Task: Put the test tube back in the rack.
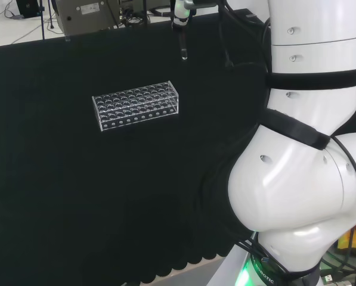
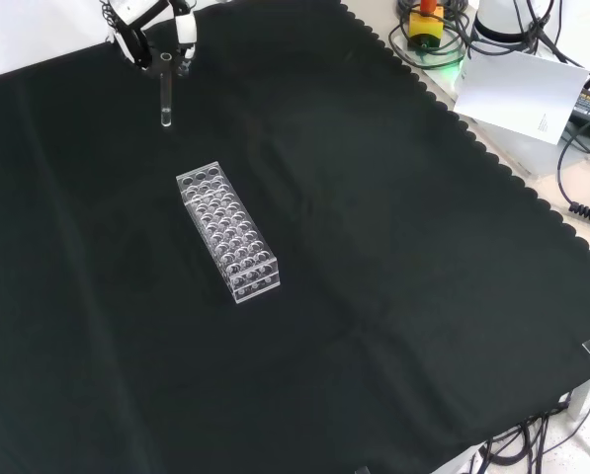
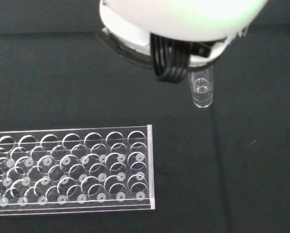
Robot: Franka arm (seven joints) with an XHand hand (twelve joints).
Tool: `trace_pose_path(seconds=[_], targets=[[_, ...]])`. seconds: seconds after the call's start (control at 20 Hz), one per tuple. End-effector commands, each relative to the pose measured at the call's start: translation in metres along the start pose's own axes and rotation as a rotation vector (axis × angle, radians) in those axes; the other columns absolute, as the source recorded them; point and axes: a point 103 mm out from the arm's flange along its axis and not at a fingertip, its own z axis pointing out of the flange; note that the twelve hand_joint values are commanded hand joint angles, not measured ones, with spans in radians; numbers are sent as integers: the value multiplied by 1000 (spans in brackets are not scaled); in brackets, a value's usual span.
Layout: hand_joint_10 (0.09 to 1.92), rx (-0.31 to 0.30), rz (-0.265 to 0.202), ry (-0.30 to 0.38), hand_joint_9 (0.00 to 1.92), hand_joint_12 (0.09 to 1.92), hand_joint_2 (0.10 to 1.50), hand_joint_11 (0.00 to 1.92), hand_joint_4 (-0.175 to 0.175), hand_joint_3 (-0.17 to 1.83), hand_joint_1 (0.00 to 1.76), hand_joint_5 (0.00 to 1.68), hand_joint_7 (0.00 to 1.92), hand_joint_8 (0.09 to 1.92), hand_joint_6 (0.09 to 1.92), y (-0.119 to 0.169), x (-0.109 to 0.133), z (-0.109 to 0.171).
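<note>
A clear test tube (image 2: pixel 164 94) hangs upright above the black cloth, pinched at its top by my hand (image 2: pixel 148 32) at the front view's upper left. In the head view the test tube (image 1: pixel 183 44) hangs below my hand (image 1: pixel 181 13) at the far edge of the bench. A clear plastic rack (image 2: pixel 227 231) with several rows of holes lies on the cloth, nearer the camera than the tube. In the head view the rack (image 1: pixel 136 105) sits left of and nearer than the tube. The wrist view looks down past the tube's round bottom (image 3: pixel 202 92), apart from the rack's end (image 3: pixel 110 165).
The arm's white links (image 1: pixel 309 143) stand at the head view's right. A white sheet of paper (image 2: pixel 522 91), a yellow and red unit (image 2: pixel 428 20) and cables lie off the cloth's scalloped edge at the front view's upper right. A grey box (image 1: pixel 85 15) stands behind the bench.
</note>
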Motion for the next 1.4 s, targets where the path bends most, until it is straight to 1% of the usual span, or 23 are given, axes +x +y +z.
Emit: trace_pose_path(seconds=[0.05, 0.3, 0.4, 0.7, 1.0, 1.4], targets=[[87, 3, -9, 18, 1503, 1183, 584, 898, -175, 698, 1434, 1335, 1414, 715, 529, 2, 1, 1], [87, 15, -31, 72, 1503, 1183, 584, 898, -175, 698, 1434, 1335, 1414, 715, 529, 8, 9, 1], [87, 20, -37, 84, 1503, 1183, 584, 898, -175, 698, 1434, 1335, 1414, 715, 529, 11, 12, 1], [87, 33, -54, 97, 1503, 1184, 584, 899, -175, 697, 1434, 1335, 1414, 715, 529, 17, 19, 3], [87, 51, -67, 93, 1503, 1183, 584, 898, -175, 697, 1434, 1335, 1414, 715, 529, 22, 25, 7], [87, 95, -78, 98, 1504, 1183, 584, 898, -175, 697, 1434, 1335, 1414, 715, 529, 27, 30, 20]])
